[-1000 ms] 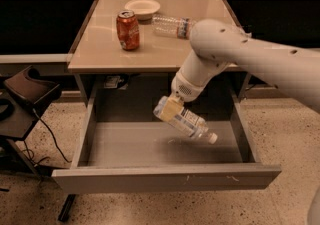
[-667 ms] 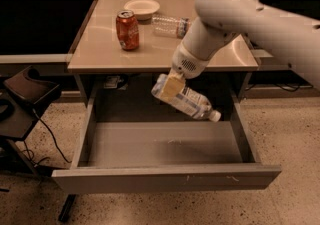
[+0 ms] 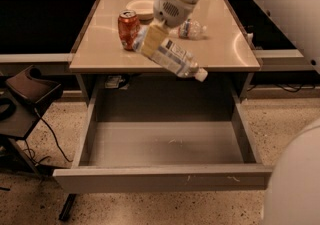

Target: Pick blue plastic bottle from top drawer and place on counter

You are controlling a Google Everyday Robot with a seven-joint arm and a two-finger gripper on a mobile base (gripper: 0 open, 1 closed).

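Note:
The blue plastic bottle [image 3: 172,59] is pale bluish-white with a white cap at its lower right end. It hangs tilted in the air over the front part of the counter [image 3: 220,51], cap end lowest. My gripper [image 3: 152,39] is shut on the bottle's upper left end, beside the red can [image 3: 128,29]. The arm comes down from the upper right. The top drawer [image 3: 165,144] stands pulled out below the counter, and its grey floor is bare.
A clear water bottle [image 3: 192,29] lies on the counter behind the arm, and a white bowl [image 3: 141,8] stands at the back. A dark chair [image 3: 25,99] with cables is at the left. Dark recessed surfaces flank the counter.
The gripper has lifted the bottle up out of the drawer to above the counter's front edge, moving up and away from the drawer.

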